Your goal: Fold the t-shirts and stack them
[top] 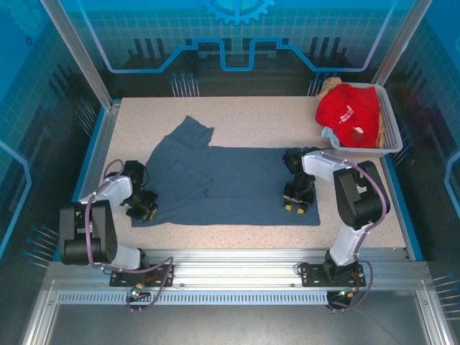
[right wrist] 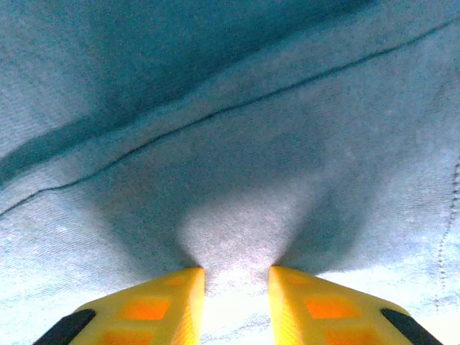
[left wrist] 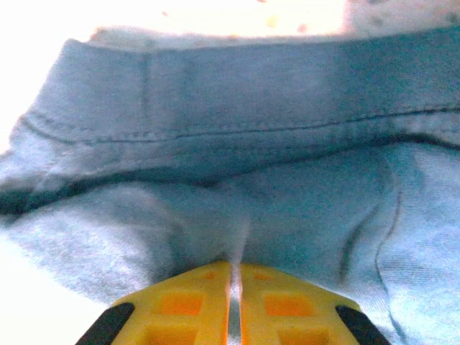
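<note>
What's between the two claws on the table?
The blue shirt, spread flat from left claw to right claw, with nothing lying on that stretch. Seen in the top view.

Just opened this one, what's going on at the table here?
Two robot arms are working on a slate-blue t-shirt that lies spread out on the table and is already folded lengthwise. The left gripper is pinched shut on cloth by a stitched hem at the shirt's near-left corner. The right gripper is open over the same shirt near the near-right edge. A red t-shirt sits on top of other clothes in the white basket at the far right.
</note>
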Motion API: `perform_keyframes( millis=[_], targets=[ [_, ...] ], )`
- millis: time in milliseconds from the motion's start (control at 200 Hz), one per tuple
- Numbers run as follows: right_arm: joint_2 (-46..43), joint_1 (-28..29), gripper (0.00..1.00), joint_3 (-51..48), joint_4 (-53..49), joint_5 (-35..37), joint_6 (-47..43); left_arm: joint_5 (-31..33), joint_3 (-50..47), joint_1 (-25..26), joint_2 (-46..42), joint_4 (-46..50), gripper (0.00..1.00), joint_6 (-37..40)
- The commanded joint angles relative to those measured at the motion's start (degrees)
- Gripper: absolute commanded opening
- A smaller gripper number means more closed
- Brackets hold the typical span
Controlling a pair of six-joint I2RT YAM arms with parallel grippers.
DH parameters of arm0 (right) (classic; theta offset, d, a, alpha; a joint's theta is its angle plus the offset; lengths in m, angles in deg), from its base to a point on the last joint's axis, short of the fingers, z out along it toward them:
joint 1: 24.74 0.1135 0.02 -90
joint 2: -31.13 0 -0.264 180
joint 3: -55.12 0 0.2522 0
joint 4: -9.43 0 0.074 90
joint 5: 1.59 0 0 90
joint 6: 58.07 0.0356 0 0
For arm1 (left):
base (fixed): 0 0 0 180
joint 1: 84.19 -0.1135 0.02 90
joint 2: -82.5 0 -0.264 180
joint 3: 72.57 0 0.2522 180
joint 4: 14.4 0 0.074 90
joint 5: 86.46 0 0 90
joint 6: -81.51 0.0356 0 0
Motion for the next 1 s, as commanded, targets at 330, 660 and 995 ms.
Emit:
perform_keyframes(
  millis=[330, 660, 995],
  targets=[
    [-8.75, 0.76, 0.50, 9.49, 0.14, 3.27, -7.31, 4.55, 14.86, -1.53, -1.27, 4.05, 0.24, 1.99],
    [-1.72, -7.15, 0.51, 23.96, 7.53, 5.70, -13.67, -0.57, 60.63, 8.74, 32.86, 1.33, 0.52, 26.02],
    [9.27, -12.57, 0.50, 33.12, 8.37, 3.25, -14.92, -2.17, 75.47, 9.10, 49.18, -13.41, 0.53, 23.05]
  ],
)
